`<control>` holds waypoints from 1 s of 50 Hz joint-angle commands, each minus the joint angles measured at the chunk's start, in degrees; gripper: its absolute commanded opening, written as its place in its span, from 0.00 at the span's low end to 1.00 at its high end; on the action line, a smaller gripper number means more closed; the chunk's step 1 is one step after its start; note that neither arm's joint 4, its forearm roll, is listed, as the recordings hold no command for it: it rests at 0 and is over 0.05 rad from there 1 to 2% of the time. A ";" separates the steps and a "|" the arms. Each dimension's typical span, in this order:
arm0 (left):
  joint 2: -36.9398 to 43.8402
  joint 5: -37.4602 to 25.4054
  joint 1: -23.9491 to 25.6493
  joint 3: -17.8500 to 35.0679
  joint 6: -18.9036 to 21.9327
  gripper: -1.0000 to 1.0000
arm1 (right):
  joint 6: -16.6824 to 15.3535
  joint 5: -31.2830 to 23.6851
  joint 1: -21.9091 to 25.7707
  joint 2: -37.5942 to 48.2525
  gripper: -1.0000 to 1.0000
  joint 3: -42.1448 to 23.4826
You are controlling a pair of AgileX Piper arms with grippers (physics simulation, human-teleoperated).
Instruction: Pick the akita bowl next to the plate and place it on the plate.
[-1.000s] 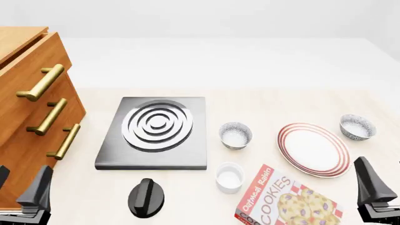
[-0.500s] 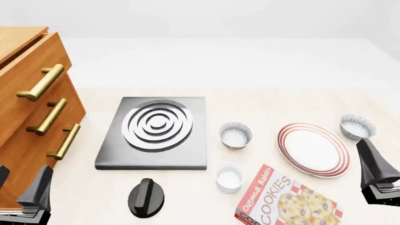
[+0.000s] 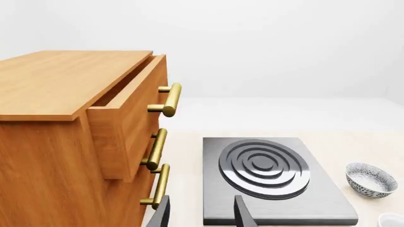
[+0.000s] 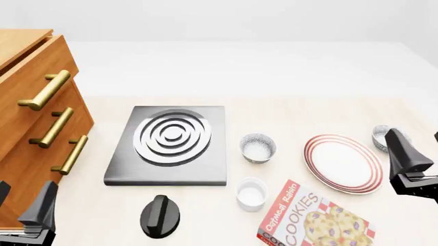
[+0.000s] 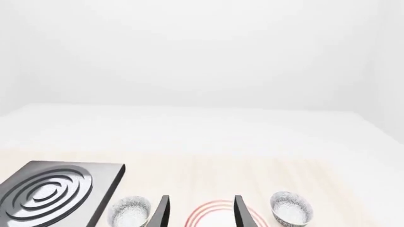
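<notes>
The plate, white with red rings, lies right of centre on the table. One akita bowl sits against the plate's far right rim, partly hidden behind a finger of my right gripper. That gripper is open and empty, hovering just right of the plate. A look-alike bowl stands a short gap left of the plate. In the right wrist view the plate shows between the fingers of my right gripper, with one bowl on one side and the other opposite. My left gripper is open at the near left corner.
A grey stove plate with a ringed burner lies at centre left, and a black knob sits in front of it. A small white cup and a cookie box lie near the front. A wooden drawer cabinet fills the left side.
My right gripper has moved forward along the table's right side, and now covers part of the bowl by the plate. The left gripper has not moved.
</notes>
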State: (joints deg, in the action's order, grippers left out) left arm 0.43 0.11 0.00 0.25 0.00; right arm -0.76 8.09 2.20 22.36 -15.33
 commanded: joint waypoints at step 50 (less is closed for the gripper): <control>0.00 0.00 0.00 0.00 0.00 1.00 | -0.26 12.01 -2.22 21.08 1.00 -4.85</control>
State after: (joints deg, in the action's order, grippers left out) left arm 0.43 0.11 0.00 0.25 0.00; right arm -0.98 18.26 0.69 40.23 -19.50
